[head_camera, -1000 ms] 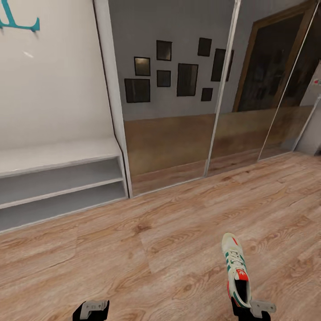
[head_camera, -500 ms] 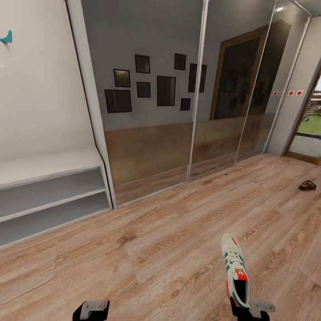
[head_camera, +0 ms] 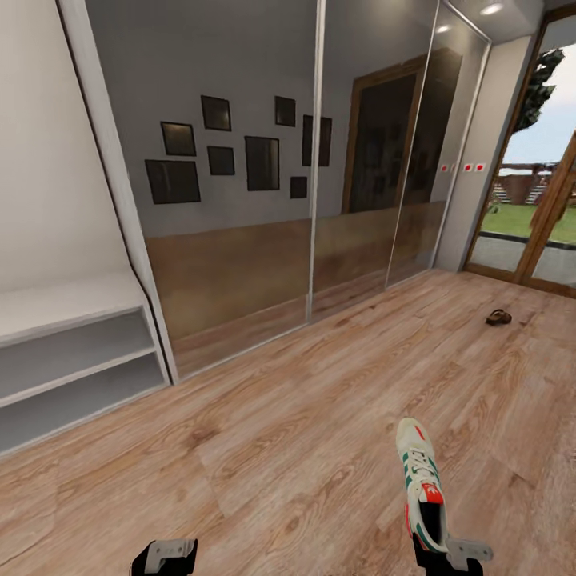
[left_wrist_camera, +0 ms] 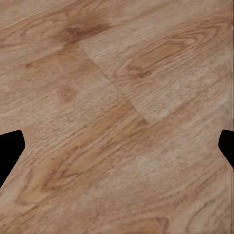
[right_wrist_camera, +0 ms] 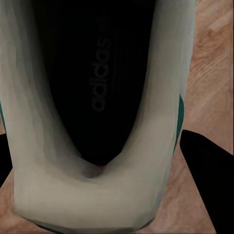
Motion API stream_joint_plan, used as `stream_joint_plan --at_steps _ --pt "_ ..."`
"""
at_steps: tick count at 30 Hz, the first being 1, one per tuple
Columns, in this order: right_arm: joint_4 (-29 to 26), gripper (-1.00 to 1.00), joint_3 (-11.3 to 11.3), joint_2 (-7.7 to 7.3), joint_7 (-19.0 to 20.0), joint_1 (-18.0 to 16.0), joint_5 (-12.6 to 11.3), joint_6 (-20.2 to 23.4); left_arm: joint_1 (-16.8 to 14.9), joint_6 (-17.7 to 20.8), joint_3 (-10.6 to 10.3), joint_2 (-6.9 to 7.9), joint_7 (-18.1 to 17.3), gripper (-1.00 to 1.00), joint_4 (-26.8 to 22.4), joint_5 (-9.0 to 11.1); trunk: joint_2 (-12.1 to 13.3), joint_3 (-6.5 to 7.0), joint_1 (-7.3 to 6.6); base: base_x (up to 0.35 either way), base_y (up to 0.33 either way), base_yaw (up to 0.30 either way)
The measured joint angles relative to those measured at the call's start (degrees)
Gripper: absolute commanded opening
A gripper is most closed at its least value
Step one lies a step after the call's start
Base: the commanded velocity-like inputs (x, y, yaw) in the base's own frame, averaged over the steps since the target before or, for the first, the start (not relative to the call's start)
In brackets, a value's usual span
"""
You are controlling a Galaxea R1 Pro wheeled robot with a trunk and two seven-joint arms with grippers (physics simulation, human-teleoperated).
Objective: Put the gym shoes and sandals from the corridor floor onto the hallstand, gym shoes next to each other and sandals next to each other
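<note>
One gym shoe [head_camera: 422,490], white with green stripes and a red-orange tongue, is held above the corridor floor [head_camera: 304,432] with its toe pointing away from me. My right gripper [head_camera: 440,554] is shut on its heel. The right wrist view looks into the gym shoe's dark opening [right_wrist_camera: 97,97], with a black finger [right_wrist_camera: 207,175] beside it. My left gripper [head_camera: 164,555] is open and holds nothing, its tips wide apart over bare planks [left_wrist_camera: 117,122]. One brown sandal [head_camera: 498,318] lies far off on the floor at the right. The other shoe and sandal are out of view.
A low white bench with two open shelves [head_camera: 72,352] stands against the wall at the left. Mirrored wardrobe doors [head_camera: 240,200] run along the far side. A glass door to a garden [head_camera: 528,200] is at the right, beyond the sandal.
The whole view has swung to the right, so the camera moved. The bench slid leftward in the picture, and the sandal and garden door came further into view. The shoe stays in my right gripper.
</note>
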Motion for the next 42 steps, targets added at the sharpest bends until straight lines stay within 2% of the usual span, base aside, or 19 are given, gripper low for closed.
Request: stream_joint_plan --at_steps 10,17,23,42 --pt "0.0 -1.00 0.0 0.01 0.0 0.0 0.0 0.0 0.0 0.0 0.0 -0.01 0.0 1.00 0.1 0.0 0.0 -0.48 -0.03 0.298 -0.041 -0.268" --pt "0.0 -1.00 0.0 0.07 0.0 0.0 0.0 0.0 0.0 0.0 0.0 -0.01 0.0 1.00 0.5 -0.1 0.0 -0.85 -0.03 0.310 -0.178 -0.256" --pt "-0.1 -1.00 0.0 0.78 0.0 0.0 0.0 0.0 0.0 0.0 0.0 -0.01 0.0 1.00 0.7 -0.1 0.0 -1.20 -0.03 0.304 -0.195 -0.238" --pt "0.0 -1.00 0.0 0.89 0.0 0.0 0.0 0.0 0.0 0.0 0.0 -0.01 0.0 1.00 0.7 0.0 0.0 -2.39 -0.03 0.312 -0.156 -0.228"
